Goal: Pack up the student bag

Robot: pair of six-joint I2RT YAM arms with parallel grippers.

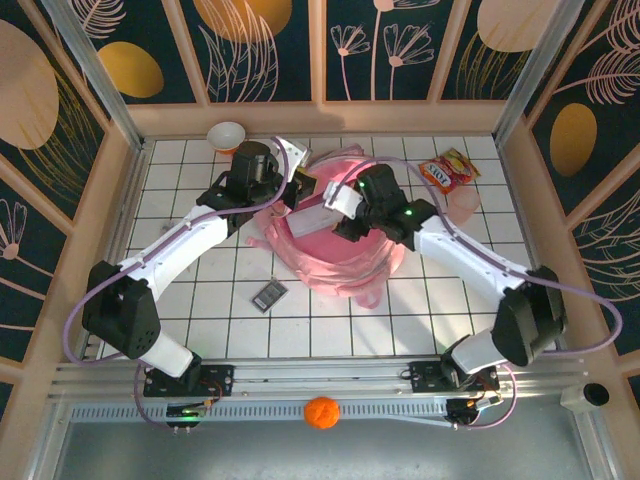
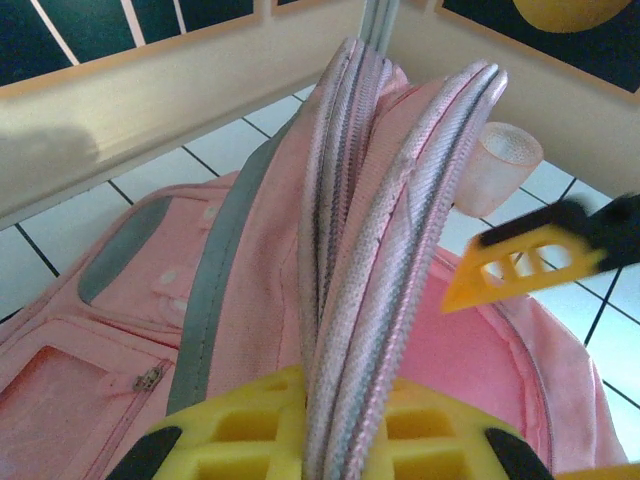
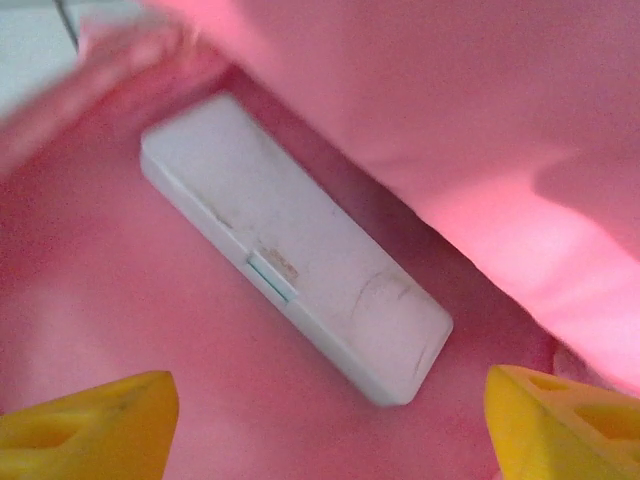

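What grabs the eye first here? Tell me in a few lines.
The student bag, big and pink, sprawls mid-table between both arms. The left gripper pinches its zipped rim upright, while the right gripper hangs open inside the bag above a flat white case lying on the pink lining. An orange ball sits on the near rail.
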